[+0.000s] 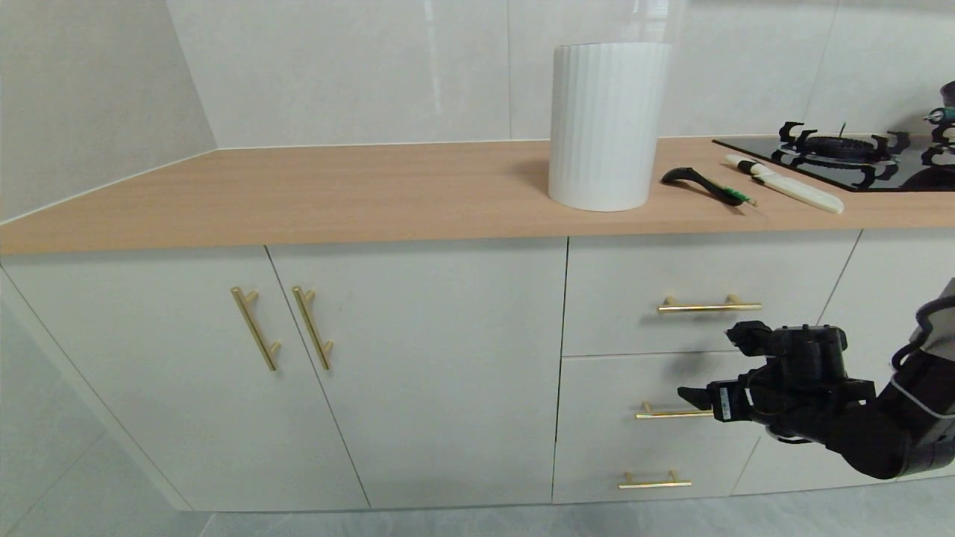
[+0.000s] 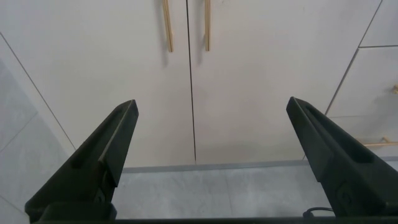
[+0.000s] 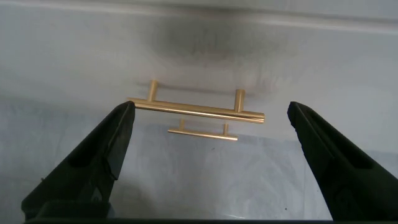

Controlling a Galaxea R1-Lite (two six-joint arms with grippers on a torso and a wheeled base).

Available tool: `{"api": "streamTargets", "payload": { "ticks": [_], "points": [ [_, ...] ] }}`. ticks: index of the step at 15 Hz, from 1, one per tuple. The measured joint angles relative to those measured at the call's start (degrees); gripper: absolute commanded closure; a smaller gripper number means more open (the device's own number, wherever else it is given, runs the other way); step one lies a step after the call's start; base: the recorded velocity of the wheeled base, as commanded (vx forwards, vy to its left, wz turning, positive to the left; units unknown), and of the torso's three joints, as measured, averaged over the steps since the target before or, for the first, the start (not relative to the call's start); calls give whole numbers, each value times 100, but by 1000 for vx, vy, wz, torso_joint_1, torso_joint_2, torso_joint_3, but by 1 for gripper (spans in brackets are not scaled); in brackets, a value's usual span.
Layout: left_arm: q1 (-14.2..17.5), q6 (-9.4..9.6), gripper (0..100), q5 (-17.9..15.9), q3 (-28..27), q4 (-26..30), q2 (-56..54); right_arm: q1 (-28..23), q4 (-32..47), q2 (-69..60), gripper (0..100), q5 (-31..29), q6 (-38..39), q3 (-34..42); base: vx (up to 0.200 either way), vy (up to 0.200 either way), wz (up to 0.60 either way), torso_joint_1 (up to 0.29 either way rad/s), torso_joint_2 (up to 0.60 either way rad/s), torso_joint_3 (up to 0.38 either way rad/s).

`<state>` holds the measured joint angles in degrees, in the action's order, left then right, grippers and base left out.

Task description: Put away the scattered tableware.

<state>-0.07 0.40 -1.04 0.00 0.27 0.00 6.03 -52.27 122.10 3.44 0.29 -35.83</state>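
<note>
Nearest, my right gripper (image 1: 709, 363) gapes wide before the middle of three drawer handles (image 1: 671, 412); my left gripper (image 2: 211, 109) gapes too. Two utensils, one black spoon (image 1: 701, 183) and one white knife (image 1: 791, 190), lie on the countertop (image 1: 336, 194) beside one canister (image 1: 606, 127).

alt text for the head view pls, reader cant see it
The robot's right end effector, open, hangs in front of the middle drawer's brass handle in a white cabinet. On the wooden countertop above, a black-handled utensil and a white knife lie between a tall white ribbed container and a gas hob.
</note>
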Motion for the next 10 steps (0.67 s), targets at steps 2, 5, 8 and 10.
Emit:
{"api": "streamTargets", "payload": {
  "ticks": [2, 5, 8, 10],
  "points": [
    [-2, -5, 0, -2, 0, 0, 0, 0, -2, 193, 0, -2, -5, -124, 0, 0, 0, 0, 0, 0],
    [2, -5, 0, -2, 0, 0, 0, 0, 0, 351, 0, -7, -22, -199, 0, 0, 0, 0, 0, 0],
    [0, -5, 0, -2, 0, -2, -2, 24, -4, 544, 0, -60, -43, -315, 0, 0, 0, 0, 0, 0],
    [0, 0, 0, -2, 0, 0, 0, 35, -11, 709, 0, -148, -40, -433, 0, 0, 0, 0, 0, 0]
  ]
}}
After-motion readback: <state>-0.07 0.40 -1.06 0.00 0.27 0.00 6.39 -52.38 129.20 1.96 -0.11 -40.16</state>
